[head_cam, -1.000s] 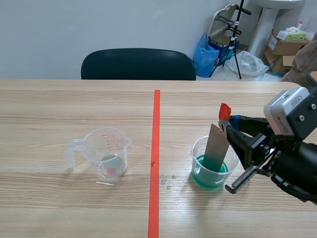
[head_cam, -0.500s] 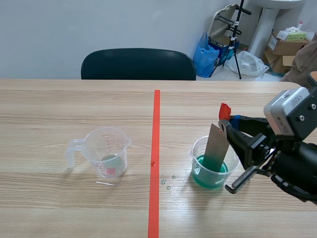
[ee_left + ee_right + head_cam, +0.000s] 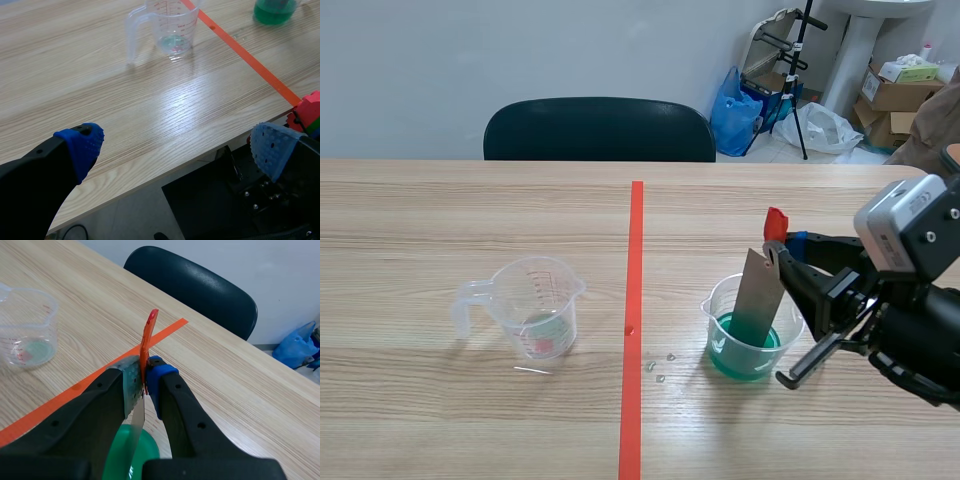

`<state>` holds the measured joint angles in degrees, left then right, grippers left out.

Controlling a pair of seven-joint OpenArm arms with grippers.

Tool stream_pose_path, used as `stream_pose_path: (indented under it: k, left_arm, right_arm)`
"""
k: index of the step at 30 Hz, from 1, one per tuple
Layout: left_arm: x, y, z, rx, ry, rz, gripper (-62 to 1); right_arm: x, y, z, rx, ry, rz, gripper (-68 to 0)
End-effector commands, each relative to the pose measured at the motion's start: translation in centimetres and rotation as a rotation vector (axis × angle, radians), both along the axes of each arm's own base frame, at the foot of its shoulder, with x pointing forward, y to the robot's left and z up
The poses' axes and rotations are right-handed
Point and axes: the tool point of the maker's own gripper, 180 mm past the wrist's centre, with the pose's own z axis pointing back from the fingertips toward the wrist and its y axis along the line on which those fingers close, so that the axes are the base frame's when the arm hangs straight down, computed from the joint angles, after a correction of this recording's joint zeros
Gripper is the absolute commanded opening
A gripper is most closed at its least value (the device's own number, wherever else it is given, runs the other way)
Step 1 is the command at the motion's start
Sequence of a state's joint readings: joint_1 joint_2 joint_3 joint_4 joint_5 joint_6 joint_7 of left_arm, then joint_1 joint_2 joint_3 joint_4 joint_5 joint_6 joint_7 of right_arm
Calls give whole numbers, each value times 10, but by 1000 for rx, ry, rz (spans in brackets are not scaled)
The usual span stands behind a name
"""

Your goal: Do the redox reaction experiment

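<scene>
A clear beaker point(image 3: 752, 340) of green liquid stands right of the tape line. A grey metal strip point(image 3: 757, 295) with a red tab point(image 3: 774, 221) at its top leans in it, lower end in the liquid. My right gripper point(image 3: 785, 250) is shut on the strip's top; the right wrist view shows the strip point(image 3: 134, 395) and tab point(image 3: 147, 340) pinched between the fingers above the green liquid point(image 3: 125, 455). A clear measuring cup point(image 3: 532, 305) with a little liquid at its bottom stands left of the line. My left gripper point(image 3: 177, 145) hangs open past the table's near edge, well back from the cup point(image 3: 170, 27).
An orange-red tape line point(image 3: 634, 320) runs down the table's middle, with a few small clear drops point(image 3: 660, 365) beside it. A black chair point(image 3: 600, 128) stands behind the far edge. Boxes and bags lie at the back right.
</scene>
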<state>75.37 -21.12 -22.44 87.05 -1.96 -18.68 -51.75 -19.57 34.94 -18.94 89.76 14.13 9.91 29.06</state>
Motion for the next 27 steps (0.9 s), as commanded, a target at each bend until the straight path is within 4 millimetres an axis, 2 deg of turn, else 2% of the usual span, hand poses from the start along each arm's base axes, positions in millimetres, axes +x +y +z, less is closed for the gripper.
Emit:
stream_pose_path:
  k: [1,15,27]
  left_arm:
    - [2,-1,5,-13,-25,6,14]
    - [2,-1,5,-13,-25,6,14]
    - [2,-1,5,-13,-25,6,14]
  right_arm:
    - [3,-5,7,-19,-17,-7,-662]
    - [-9,-5,49,-17,-84,-19,-662]
    - [-6,-4,80,-24,-115,-38,-662]
